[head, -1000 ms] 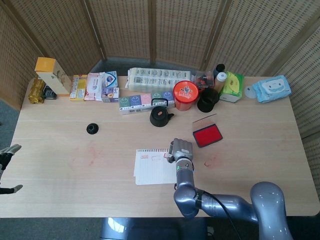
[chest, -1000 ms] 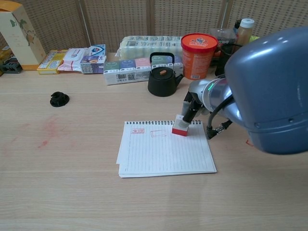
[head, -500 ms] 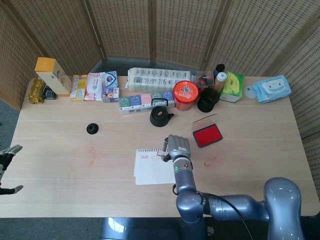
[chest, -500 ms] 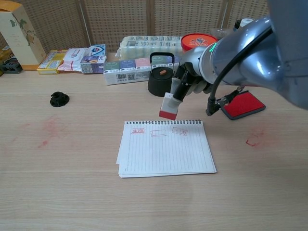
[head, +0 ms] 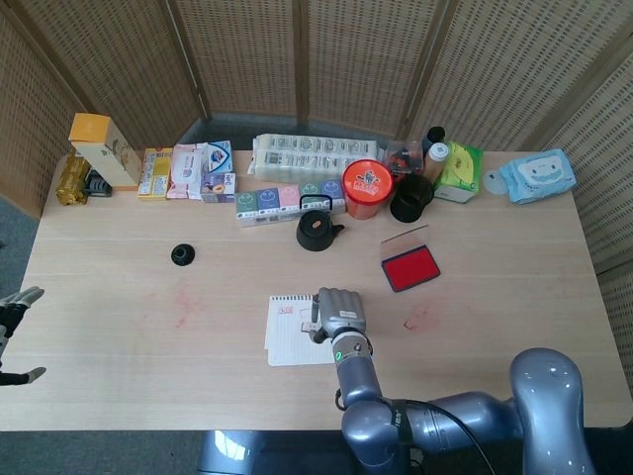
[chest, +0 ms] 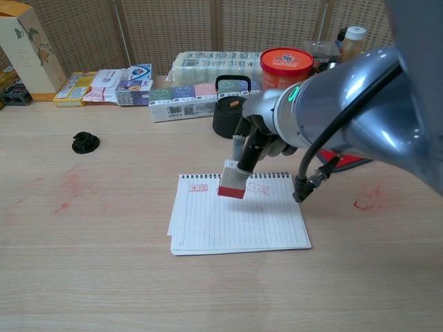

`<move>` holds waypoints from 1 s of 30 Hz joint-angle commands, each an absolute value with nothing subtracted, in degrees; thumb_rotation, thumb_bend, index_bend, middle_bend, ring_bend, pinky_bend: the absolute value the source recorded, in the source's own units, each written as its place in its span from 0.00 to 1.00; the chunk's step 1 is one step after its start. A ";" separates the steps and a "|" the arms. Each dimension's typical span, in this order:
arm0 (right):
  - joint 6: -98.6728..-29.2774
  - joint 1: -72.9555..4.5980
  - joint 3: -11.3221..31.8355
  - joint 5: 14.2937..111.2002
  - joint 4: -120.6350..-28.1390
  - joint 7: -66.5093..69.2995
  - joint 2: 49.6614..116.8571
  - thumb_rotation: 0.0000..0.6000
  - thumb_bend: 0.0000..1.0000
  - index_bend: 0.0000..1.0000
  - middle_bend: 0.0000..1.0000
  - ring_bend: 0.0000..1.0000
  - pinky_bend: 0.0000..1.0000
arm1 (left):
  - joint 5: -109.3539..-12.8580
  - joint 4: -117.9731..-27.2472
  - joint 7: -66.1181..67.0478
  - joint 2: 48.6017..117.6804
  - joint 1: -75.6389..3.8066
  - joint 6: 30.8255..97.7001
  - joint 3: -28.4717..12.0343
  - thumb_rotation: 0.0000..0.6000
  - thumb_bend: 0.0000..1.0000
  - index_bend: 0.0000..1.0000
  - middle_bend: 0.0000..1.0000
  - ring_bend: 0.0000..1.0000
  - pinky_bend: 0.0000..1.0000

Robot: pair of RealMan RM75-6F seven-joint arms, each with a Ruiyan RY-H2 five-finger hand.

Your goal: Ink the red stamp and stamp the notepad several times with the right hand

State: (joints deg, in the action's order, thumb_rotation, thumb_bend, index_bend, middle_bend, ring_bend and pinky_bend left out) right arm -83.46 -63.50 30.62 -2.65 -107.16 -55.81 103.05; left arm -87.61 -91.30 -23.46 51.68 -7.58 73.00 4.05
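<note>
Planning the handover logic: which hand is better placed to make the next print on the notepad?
Right. The right hand holds the red stamp just above the notepad; the left hand sits at the table's far left edge, holding nothing.

Glossy metal-grey arm point(chest: 360, 104), lined paper notepad point(chest: 235, 225), matt wooden table point(chest: 104, 263).

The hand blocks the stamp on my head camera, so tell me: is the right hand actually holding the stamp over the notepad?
Observer: Yes. In the chest view the right hand grips the red stamp, tilted, over the top lines of the notepad.
Operator: How many prints show?
Observer: Two: a left print and a right print. The stamp may hide another between them.
Operator: Is it touching the paper?
Observer: Its red base is clear of the page, not touching it.
</note>
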 commanded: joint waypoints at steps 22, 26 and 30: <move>-80.27 -62.19 28.15 -2.99 -102.41 -55.04 103.99 1.00 0.60 0.77 1.00 1.00 1.00 | -87.41 -91.38 -23.55 51.58 -7.52 72.90 4.08 1.00 0.00 0.00 0.00 0.00 0.01; -80.31 -62.15 28.22 -2.87 -102.30 -54.99 103.98 1.00 0.60 0.77 1.00 1.00 1.00 | -87.50 -91.39 -23.54 51.57 -7.55 72.90 4.10 1.00 0.00 0.00 0.00 0.00 0.01; -79.91 -61.93 27.74 -2.56 -101.46 -54.84 104.19 1.00 0.60 0.77 1.00 1.00 1.00 | -87.51 -91.44 -23.56 51.52 -7.51 72.95 4.11 1.00 0.00 0.00 0.00 0.00 0.01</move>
State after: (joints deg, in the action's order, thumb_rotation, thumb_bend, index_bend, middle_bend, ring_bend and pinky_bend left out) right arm -80.11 -62.03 27.95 -2.66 -101.77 -54.92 104.07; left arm -87.51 -91.44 -23.56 51.52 -7.51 72.96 4.11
